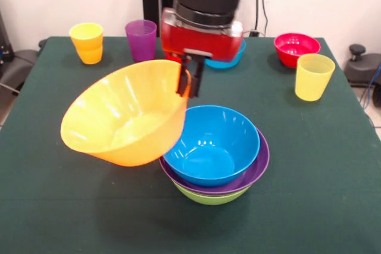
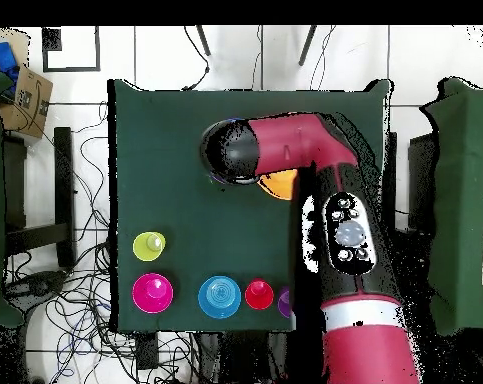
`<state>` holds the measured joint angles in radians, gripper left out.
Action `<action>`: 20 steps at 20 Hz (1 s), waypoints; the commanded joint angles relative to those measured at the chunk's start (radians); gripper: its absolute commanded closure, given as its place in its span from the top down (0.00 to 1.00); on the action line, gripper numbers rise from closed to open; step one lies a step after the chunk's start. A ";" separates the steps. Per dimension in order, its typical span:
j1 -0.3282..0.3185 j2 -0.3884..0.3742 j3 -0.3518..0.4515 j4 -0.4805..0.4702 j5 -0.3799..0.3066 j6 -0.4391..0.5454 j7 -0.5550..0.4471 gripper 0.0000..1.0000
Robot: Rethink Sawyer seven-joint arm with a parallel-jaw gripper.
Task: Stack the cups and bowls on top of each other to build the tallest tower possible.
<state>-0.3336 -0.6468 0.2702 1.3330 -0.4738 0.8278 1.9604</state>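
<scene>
My gripper (image 1: 189,84) is shut on the right rim of the wide orange bowl (image 1: 122,117) and holds it tilted in the air, just left of the tower. The tower is a blue bowl (image 1: 211,144) nested in a purple bowl (image 1: 260,162), which sits in a green bowl (image 1: 208,197). In the overhead view my arm (image 2: 285,150) covers the tower, and only a slice of the orange bowl (image 2: 278,184) shows. The orange-yellow cup (image 1: 87,43), purple cup (image 1: 141,40) and pale yellow cup (image 1: 314,77) stand apart at the back.
A red-pink small bowl (image 1: 296,49) sits at the back right. A translucent blue small bowl (image 1: 232,60) sits behind the gripper. The overhead view shows the red cup (image 2: 259,294) between the blue small bowl (image 2: 219,296) and the purple cup (image 2: 284,302).
</scene>
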 commanded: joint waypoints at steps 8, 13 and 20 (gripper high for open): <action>0.163 0.160 -0.142 -0.171 -0.028 -0.002 0.190 0.00; 0.162 0.151 -0.159 -0.166 0.006 0.005 0.152 0.00; 0.190 0.138 -0.198 -0.124 0.027 -0.018 0.177 0.00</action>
<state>-0.1764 -0.5459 0.0799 1.1811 -0.4541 0.8278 1.9717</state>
